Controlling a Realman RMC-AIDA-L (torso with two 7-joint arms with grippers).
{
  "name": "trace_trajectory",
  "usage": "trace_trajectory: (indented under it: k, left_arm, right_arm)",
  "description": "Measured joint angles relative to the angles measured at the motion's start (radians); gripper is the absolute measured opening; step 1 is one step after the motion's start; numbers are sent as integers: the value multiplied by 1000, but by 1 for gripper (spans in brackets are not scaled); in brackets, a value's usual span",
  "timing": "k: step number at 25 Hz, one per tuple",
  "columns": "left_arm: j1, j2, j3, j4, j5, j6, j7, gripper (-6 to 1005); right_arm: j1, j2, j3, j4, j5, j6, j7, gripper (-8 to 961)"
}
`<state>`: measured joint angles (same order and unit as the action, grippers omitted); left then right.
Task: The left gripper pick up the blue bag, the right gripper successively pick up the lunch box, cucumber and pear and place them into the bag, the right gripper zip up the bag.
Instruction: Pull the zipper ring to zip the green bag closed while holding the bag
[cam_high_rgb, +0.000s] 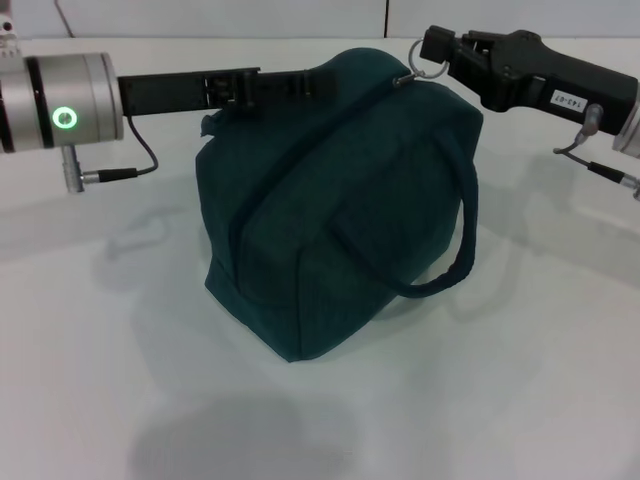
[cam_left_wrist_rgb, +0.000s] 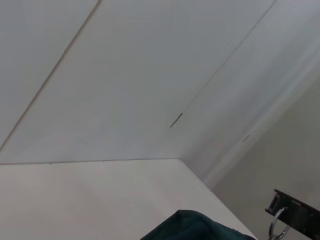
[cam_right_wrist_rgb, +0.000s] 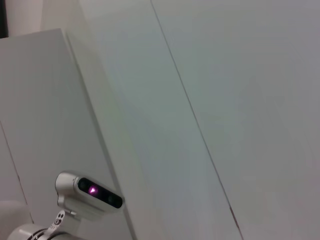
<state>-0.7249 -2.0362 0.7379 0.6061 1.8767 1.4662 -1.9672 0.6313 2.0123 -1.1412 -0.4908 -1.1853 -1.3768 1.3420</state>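
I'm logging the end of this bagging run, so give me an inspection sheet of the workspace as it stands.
Surface: white table, bare around the bag.
Job's things: blue bag stands on the table, top closed, one handle hanging down its side. Lunch box, cucumber and pear: nothing seen.
Clutter: nothing seen.
Grippers: left gripper reaches in level and meets the bag's top far-left edge; right gripper is at the zipper ring pull at the bag's top right end.
Cables: thin cable loops under the left wrist; another by the right wrist.
Surroundings: white panelled walls; the robot's left wrist camera.
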Motion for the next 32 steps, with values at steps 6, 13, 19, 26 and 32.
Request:
trace_trajectory:
  k: [6,13,19,26,32]
  left_arm:
    - [1,-10,0,-5,0,-4,6,596]
    - [1,-20,0,-6,1,-4,6,292]
    - [6,-28,35,-2,-4,5,26,156]
    - [19,-45,36,-2,-18,62,71,92]
    - [35,-46,38,-4,-80,141,110,66]
  right_arm:
    - [-13,1,0,0,9,-11,0,14]
    - [-19,2,0,0,13,-19,0,14]
    - [-42,1,1,8,53,-18,0,14]
    - [-60,-2,12,34,64,-10,3,14]
    - [-70,-1,32,46,65,-10,2,14]
